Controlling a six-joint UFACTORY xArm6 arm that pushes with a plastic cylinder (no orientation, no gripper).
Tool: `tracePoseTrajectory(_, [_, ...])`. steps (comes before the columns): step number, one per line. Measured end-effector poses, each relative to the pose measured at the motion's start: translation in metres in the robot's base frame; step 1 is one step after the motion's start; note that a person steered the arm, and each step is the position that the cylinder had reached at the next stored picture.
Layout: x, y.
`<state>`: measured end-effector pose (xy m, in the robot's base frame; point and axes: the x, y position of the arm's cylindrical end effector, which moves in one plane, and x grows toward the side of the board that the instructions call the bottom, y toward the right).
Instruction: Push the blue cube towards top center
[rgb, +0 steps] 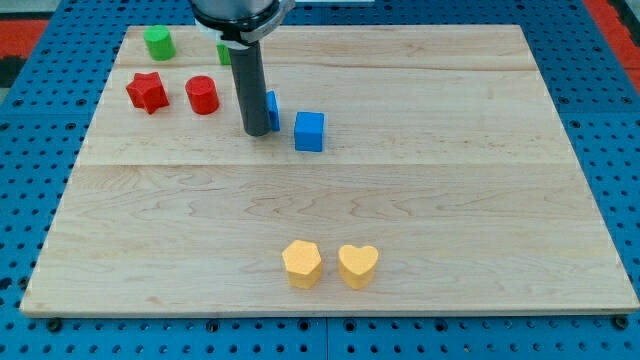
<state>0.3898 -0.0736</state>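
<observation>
In the camera view you see my tip — a bare rod with no pincer, holding nothing — resting toward the board's top-left corner, just left of the blue cube, with another blue block partly hidden behind the rod.

A straight dark grey rod, round and smooth, hangs from a wider black collar; my tip looks blunt, perhaps flat-ended.
</observation>
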Motion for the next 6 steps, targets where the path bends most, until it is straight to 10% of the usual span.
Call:
tracePoseTrajectory(4, [0.027,0.007])
tracePoseTrajectory(6, [-0.001,0.118])
